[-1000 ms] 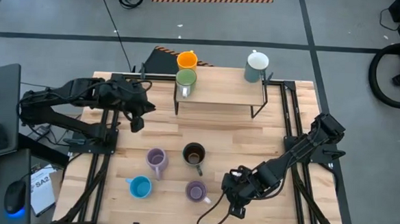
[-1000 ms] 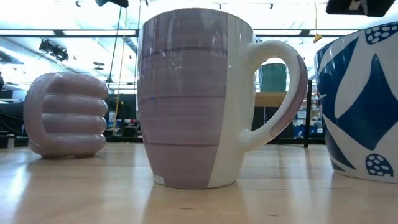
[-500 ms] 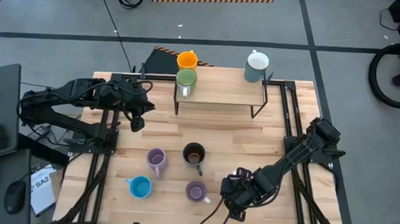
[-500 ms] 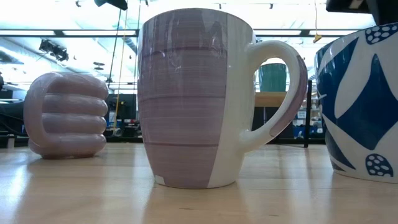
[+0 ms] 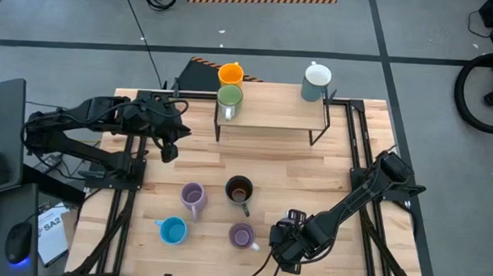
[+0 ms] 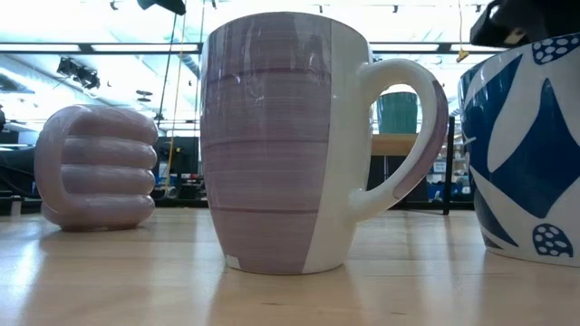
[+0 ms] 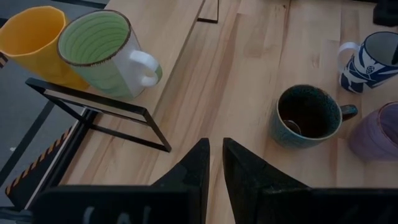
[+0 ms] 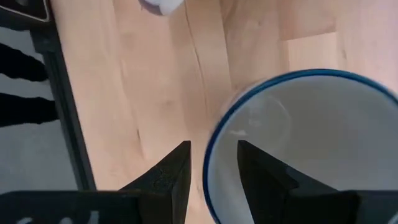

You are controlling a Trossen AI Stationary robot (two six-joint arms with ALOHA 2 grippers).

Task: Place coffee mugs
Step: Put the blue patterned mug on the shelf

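Pickup of the white mug with blue pattern (image 8: 311, 149) is the step in hand: the right gripper (image 8: 211, 165) stands over its rim, fingers apart, one outside the wall and one inside, not yet clamped. That mug sits at the table's near edge, just beside the purple mug (image 5: 241, 235). Next, I judge, the fingers must close on the wall and lift toward the rack (image 5: 273, 118) holding three mugs. The left gripper (image 7: 214, 165) waits near the rack, fingers nearly together, empty.
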